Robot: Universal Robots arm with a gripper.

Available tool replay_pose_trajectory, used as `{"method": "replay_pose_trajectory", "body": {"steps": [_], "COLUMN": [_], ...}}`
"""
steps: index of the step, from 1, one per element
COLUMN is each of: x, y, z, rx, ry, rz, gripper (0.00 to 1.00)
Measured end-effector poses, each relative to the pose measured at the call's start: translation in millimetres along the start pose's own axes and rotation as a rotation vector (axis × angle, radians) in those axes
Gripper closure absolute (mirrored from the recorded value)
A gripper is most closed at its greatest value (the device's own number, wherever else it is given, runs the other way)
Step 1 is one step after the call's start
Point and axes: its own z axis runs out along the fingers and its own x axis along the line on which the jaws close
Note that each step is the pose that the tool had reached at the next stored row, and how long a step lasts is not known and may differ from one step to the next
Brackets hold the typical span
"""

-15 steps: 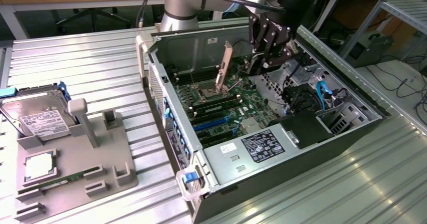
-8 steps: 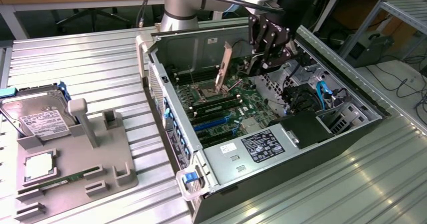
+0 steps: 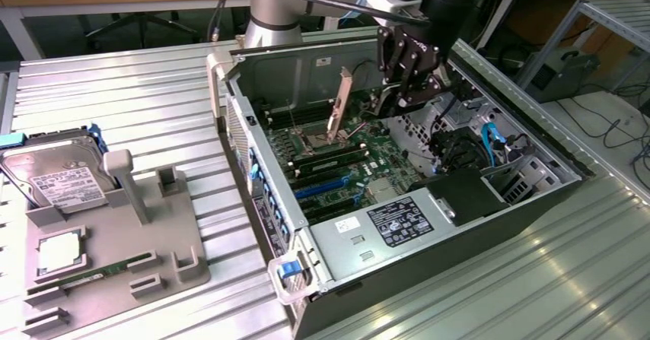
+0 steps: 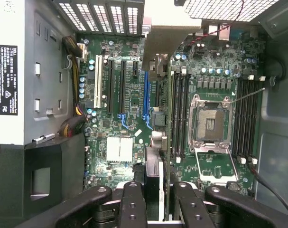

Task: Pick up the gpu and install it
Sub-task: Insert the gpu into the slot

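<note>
My gripper (image 3: pixel 389 106) reaches down into the open computer case (image 3: pixel 259 195) and is shut on the gpu (image 3: pixel 342 108). The card hangs upright on its edge, its long narrow metal bracket facing the case's rear wall. In the wrist view the gpu (image 4: pixel 159 52) is seen edge-on, running from between my gripper (image 4: pixel 158 202) fingers (image 4: pixel 133 204) out to the bracket. It hovers above the motherboard (image 4: pixel 129 114), roughly in line with the blue expansion slot (image 4: pixel 145 95) beside the memory slots. I cannot tell whether its lower edge touches the slot.
The silver power supply (image 3: pixel 398 222) with a black label fills the case's near corner. Cables and a drive bay (image 3: pixel 488 154) lie on the exterior view's right. A grey fixture (image 3: pixel 112 256) on the slatted table holds a hard drive (image 3: pixel 56 179) and a green memory stick (image 3: pixel 91 276).
</note>
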Motion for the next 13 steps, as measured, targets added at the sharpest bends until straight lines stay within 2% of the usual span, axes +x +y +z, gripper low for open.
{"method": "replay_pose_trajectory", "body": {"steps": [11, 13], "x": [0.2, 0.2], "y": [-0.1, 2.3], "z": [6.8, 9.0], "rx": [0.0000, 0.0006], "ry": [0.0000, 0.0000], "rz": [0.000, 0.001], "gripper": [0.72, 0.72]}}
